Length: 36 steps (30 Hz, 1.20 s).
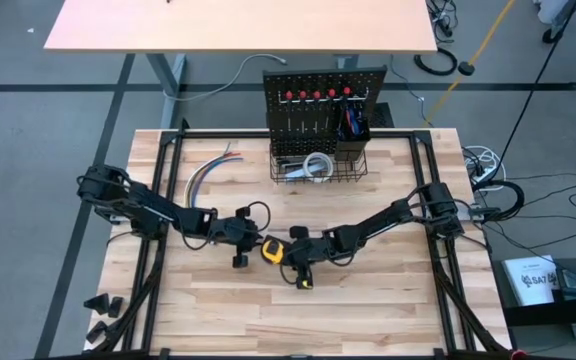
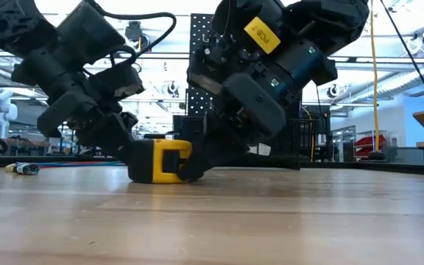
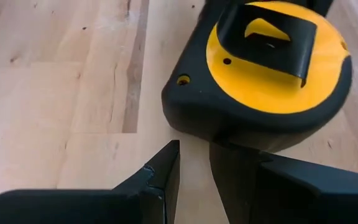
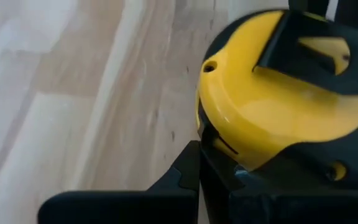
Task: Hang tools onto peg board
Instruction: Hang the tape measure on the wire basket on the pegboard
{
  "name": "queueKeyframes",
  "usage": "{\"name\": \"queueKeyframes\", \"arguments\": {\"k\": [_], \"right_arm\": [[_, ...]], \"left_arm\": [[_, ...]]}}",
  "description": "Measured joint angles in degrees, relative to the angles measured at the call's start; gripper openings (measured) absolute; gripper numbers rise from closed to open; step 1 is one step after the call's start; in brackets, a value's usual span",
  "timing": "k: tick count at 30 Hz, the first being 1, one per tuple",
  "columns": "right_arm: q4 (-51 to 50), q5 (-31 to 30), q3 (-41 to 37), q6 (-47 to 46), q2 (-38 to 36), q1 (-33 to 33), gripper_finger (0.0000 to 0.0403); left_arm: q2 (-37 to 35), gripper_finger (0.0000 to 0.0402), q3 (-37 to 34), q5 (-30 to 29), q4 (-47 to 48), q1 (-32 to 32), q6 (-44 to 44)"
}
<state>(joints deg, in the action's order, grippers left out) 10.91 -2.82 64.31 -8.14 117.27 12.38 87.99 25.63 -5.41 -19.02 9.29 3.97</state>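
Both arms crowd the yellow tape measure (image 1: 273, 251) lying flat at mid tabletop (image 1: 388, 310), clip side up: left end effector (image 1: 240, 252) narrowly parted, one finger tip against the case rim w/o a grip; right end effector (image 1: 303, 272) shut, nosed against the opposite side, prob. as a brace. Peg board (image 1: 323, 95) stands well apart at the far edge; open wood btwn
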Motion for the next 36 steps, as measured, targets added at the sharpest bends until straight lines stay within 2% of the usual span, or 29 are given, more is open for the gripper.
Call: {"name": "queueKeyframes", "arguments": {"k": [17, 25, 29, 36], "right_arm": [[1.98, 0.22, 0.0, -0.2, -0.98, 0.03, 0.0], [2.06, 0.21, 0.0, -0.17, -2.99, 0.32, 0.0], [1.79, 0.19, 0.0, -0.51, -3.34, 0.35, 0.0], [1.86, -0.1, 0.0, -1.21, -3.49, 0.35, 0.0]], "left_arm": [[-1.99, 0.0095, -0.02, 0.64, 0.35, 0.01, 1.59], [-2.01, 0.0095, 0.01, 3.2, 0.61, 0.05, 3.14], [-2.39, 0.0095, 1.81, 4.57, 4.61, 0.05, 3.25], [-5.76, 0.0095, 7.72, 4.64, 18.02, 0.05, 4.65]]}}
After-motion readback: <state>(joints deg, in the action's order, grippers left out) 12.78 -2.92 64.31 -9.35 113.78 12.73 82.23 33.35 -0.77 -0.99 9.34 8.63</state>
